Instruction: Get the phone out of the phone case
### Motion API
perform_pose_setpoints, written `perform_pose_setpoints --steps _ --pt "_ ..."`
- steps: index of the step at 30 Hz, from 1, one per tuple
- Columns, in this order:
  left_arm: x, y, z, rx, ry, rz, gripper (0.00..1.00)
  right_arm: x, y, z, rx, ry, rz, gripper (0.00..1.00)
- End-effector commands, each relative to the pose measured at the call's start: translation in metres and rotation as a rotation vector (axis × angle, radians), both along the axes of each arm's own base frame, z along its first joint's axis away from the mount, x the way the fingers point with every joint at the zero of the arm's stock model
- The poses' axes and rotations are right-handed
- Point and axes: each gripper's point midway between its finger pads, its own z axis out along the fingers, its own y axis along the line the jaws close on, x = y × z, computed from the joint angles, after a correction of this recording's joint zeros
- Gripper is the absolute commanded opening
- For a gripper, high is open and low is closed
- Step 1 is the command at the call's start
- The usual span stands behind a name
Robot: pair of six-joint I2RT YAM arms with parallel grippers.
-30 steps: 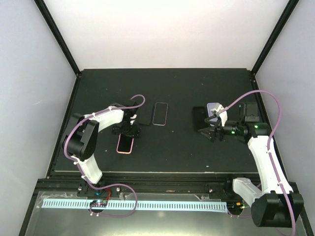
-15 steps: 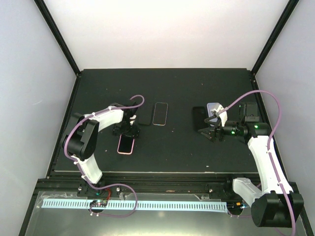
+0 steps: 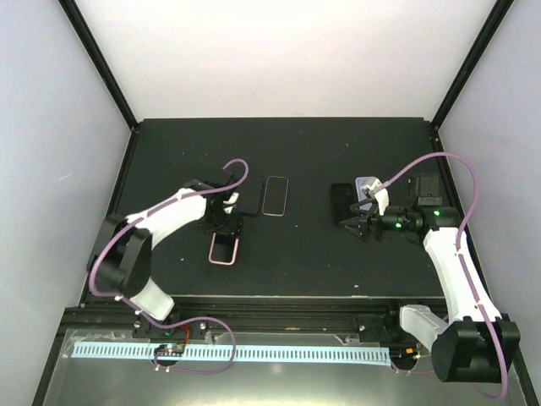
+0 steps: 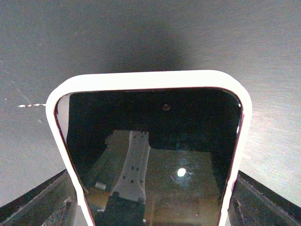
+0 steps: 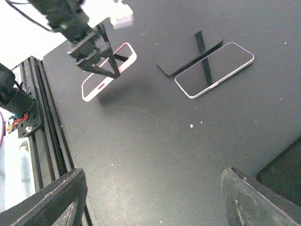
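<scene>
The left gripper (image 3: 221,227) straddles one end of the case (image 4: 146,79), with a finger (image 4: 40,202) just beside each long edge. Whether they press it I cannot tell. The phone (image 4: 150,155) sits in the case, screen up. The right gripper (image 3: 351,227) hangs released, nothing between its fingers, well apart from the case. A dark slab (image 5: 188,56) and a white-rimmed phone (image 5: 214,69) lie touching on the table (image 3: 296,144).
</scene>
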Motion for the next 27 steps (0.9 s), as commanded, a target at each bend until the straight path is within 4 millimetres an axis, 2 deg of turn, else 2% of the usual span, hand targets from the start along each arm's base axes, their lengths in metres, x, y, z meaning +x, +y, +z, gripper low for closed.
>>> perform_pose_setpoints --steps 1,5,10,13,17,22,26,27 --pt "0.020 -0.070 0.077 -0.299 -0.244 -0.025 0.63 0.015 -0.004 0.000 -0.007 0.002 -0.045 0.77" --pt "0.039 -0.117 0.149 -0.497 -0.452 -0.041 0.60 0.024 0.000 0.012 -0.003 0.026 -0.071 0.76" --pt "0.081 -0.156 0.246 -0.747 -0.715 0.033 0.56 0.033 0.013 0.033 -0.049 -0.029 -0.101 0.77" --pt "0.101 -0.177 0.286 -0.841 -0.810 0.072 0.55 0.039 0.022 0.050 -0.037 -0.074 -0.127 0.76" --pt "0.103 -0.193 0.300 -0.911 -0.838 0.108 0.54 0.041 0.038 0.063 -0.042 -0.095 -0.143 0.74" --pt "0.087 -0.210 0.297 -0.925 -0.828 0.088 0.52 0.045 0.055 0.065 -0.053 -0.157 -0.163 0.71" --pt "0.072 -0.211 0.291 -0.921 -0.816 0.089 0.52 0.045 0.071 0.065 -0.082 -0.179 -0.153 0.65" --pt "0.068 -0.209 0.295 -0.923 -0.827 0.094 0.52 0.045 0.074 0.063 -0.096 -0.176 -0.150 0.64"
